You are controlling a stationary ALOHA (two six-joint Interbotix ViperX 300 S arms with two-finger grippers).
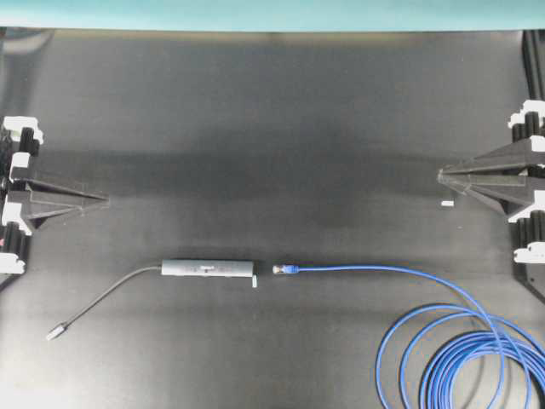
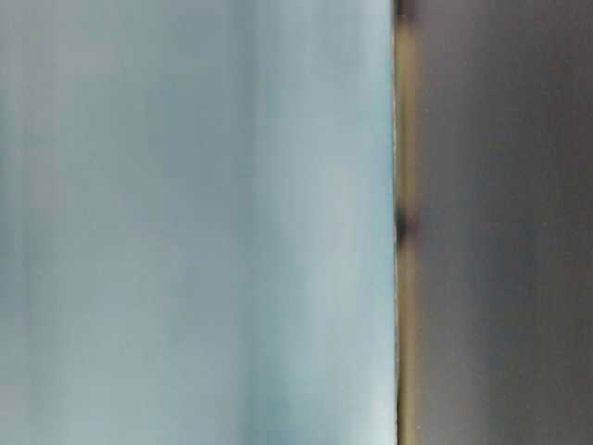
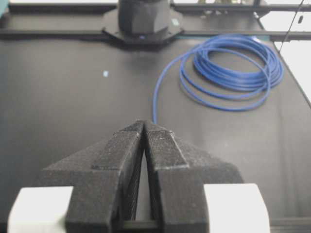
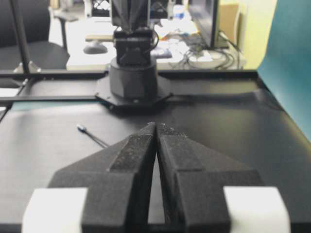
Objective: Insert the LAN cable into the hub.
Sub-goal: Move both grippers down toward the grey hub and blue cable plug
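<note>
The grey bar-shaped hub (image 1: 208,267) lies on the black table, front centre-left, its thin grey tail cable (image 1: 111,294) ending in a small silver plug (image 1: 56,331). The blue LAN cable's plug (image 1: 283,268) lies just right of the hub, apart from it, pointing at its end. The cable (image 1: 383,271) runs right into loose coils (image 1: 464,362), also seen in the left wrist view (image 3: 233,73). My left gripper (image 1: 104,202) is shut and empty at the left edge. My right gripper (image 1: 441,175) is shut and empty at the right edge. The hub's tail plug shows in the right wrist view (image 4: 80,128).
A small white scrap (image 1: 446,204) lies near the right gripper. The opposite arm bases show in the wrist views (image 3: 142,22) (image 4: 133,73). The table-level view is a blur with nothing readable.
</note>
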